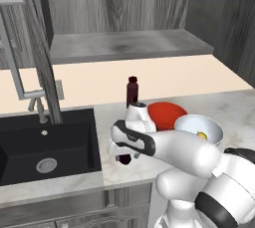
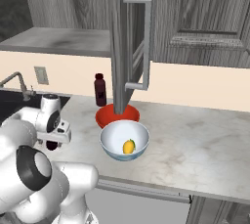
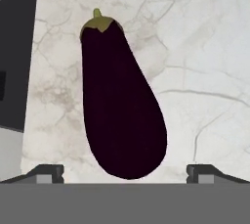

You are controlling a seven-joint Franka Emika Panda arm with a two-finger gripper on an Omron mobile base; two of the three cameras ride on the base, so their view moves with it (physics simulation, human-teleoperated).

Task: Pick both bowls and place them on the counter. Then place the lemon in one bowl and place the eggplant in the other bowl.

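Lying flat on the counter (image 3: 205, 47), eggplant (image 3: 119, 100), long axis between spread-open fingers (image 3: 49, 173), stem end pointing away

- Under me, the eggplant (image 3: 122, 100) is glossy purple-black with an olive-green cap.
- My bench (image 3: 195, 47) is pale marbled stone.
- Red bowl (image 2: 117, 115); white bowl (image 2: 124, 141), yellow lemon (image 2: 129, 146).

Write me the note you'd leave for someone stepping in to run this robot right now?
Gripper: open, empty, poised over the eggplant.
Eggplant: lying on the counter near the sink.
Both bowls on the counter: lemon sits in the floral bowl; the red bowl behind it looks empty.
Done: bowls placed, lemon in.
Left: grasp eggplant, put it in the red bowl.
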